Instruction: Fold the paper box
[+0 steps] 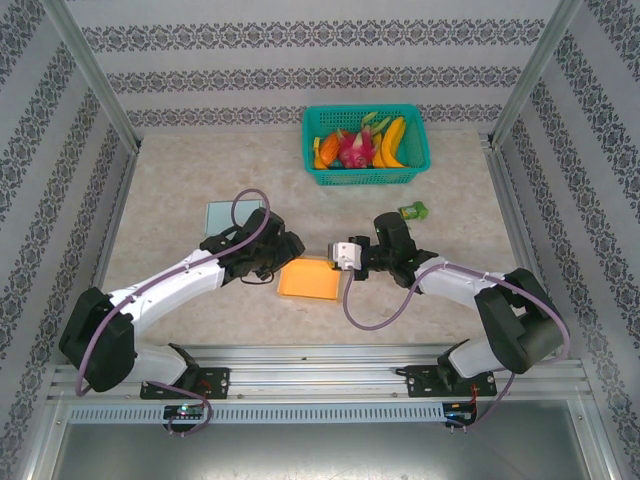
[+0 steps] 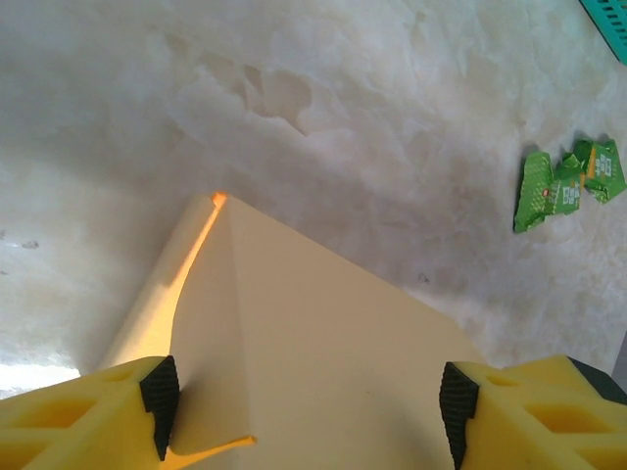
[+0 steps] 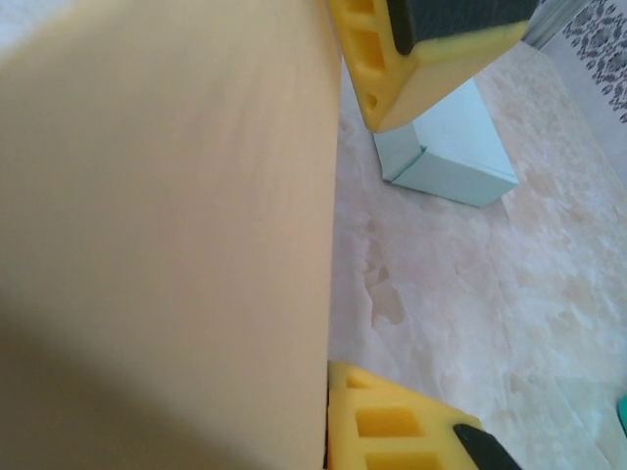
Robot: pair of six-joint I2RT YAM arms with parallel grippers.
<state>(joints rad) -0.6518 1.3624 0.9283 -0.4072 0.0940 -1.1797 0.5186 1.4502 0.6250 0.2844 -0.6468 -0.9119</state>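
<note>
The orange paper box (image 1: 308, 278) lies on the table between the two arms. My left gripper (image 1: 284, 256) is at its left far corner and is open. In the left wrist view the box's pale panel (image 2: 313, 333) with a raised flap on the left runs between the black pads (image 2: 161, 393), which stand wide apart at the panel's sides. My right gripper (image 1: 346, 256) is at the box's right far corner, nearly closed. In the right wrist view a box wall (image 3: 167, 245) stands close on the left, its edge against the yellow fingers (image 3: 392, 421).
A teal basket (image 1: 415, 168) of toy fruit stands at the back. A green wrapper (image 1: 413, 210) (image 2: 568, 184) lies right of the grippers. A pale blue box (image 1: 232, 215) (image 3: 446, 157) sits left of centre. Metal frame rails border the table.
</note>
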